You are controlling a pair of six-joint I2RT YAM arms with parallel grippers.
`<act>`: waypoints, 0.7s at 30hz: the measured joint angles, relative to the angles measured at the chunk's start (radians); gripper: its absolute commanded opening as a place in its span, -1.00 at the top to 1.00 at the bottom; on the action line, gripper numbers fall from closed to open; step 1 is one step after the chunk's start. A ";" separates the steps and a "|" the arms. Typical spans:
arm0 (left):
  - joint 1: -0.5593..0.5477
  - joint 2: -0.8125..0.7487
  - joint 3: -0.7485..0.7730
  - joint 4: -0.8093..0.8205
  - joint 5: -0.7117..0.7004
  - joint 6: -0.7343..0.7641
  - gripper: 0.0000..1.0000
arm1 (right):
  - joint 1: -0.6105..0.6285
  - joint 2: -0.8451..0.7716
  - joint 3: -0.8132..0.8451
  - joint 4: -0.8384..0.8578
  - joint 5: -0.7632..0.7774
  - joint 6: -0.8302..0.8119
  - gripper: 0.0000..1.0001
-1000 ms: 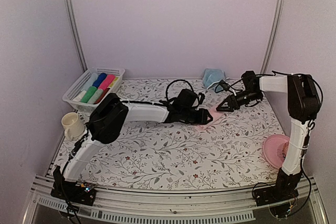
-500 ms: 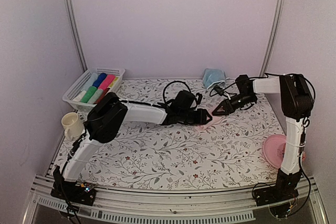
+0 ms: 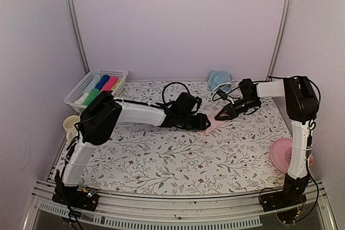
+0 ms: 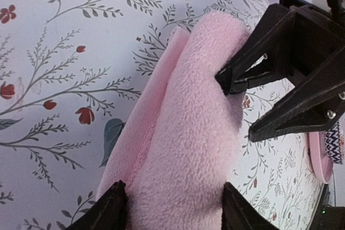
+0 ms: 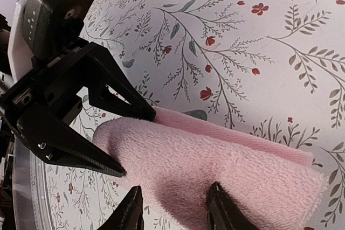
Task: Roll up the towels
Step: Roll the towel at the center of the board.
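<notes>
Fleece, soft, light (likely to unroll if let go): the half-rolled pink towel (image 4: 188, 149) lies near the light blue towel (image 3: 218, 79), on its near side. The left gripper (image 4: 172, 211) and right gripper (image 5: 175, 208) straddle its ends, the sensible hold, part open; whether pinching I cannot tell.

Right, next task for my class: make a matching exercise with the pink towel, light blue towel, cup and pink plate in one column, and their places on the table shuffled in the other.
Things:
1 pink towel
2 light blue towel
3 cup
4 pink plate

Places on the table:
A left edge
B right edge, towards the front
C far edge
D middle

Pairs: 1-D; 2-C; 3-A; 4-B
</notes>
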 measured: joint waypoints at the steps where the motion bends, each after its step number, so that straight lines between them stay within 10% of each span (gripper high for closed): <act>1: 0.000 -0.008 -0.003 -0.013 -0.008 0.006 -0.18 | 0.003 0.000 0.000 0.001 0.001 0.000 0.20; 21: 0.054 -0.077 -0.011 -0.127 0.039 0.085 -0.25 | 0.022 0.000 0.000 0.018 0.029 -0.020 0.22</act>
